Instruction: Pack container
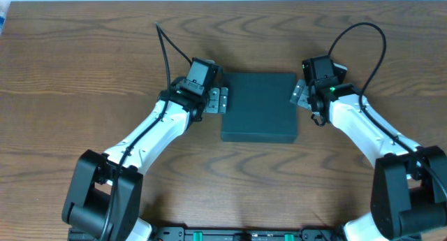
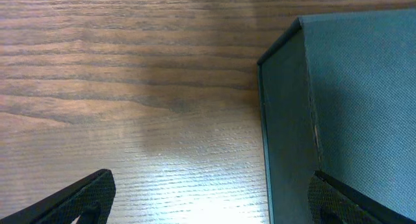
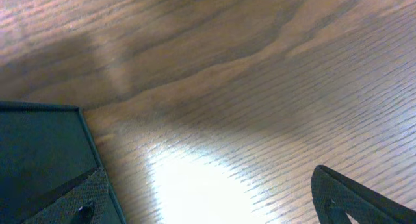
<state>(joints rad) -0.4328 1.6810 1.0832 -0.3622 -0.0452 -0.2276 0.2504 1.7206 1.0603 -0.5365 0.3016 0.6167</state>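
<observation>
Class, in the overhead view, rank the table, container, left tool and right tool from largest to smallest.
1. table
2. container
3. left tool and right tool: alike in size, so tied.

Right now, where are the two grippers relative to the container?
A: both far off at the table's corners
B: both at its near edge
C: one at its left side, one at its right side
C: the overhead view shows the left gripper at the left edge of the container and the right gripper at its right edge.
</observation>
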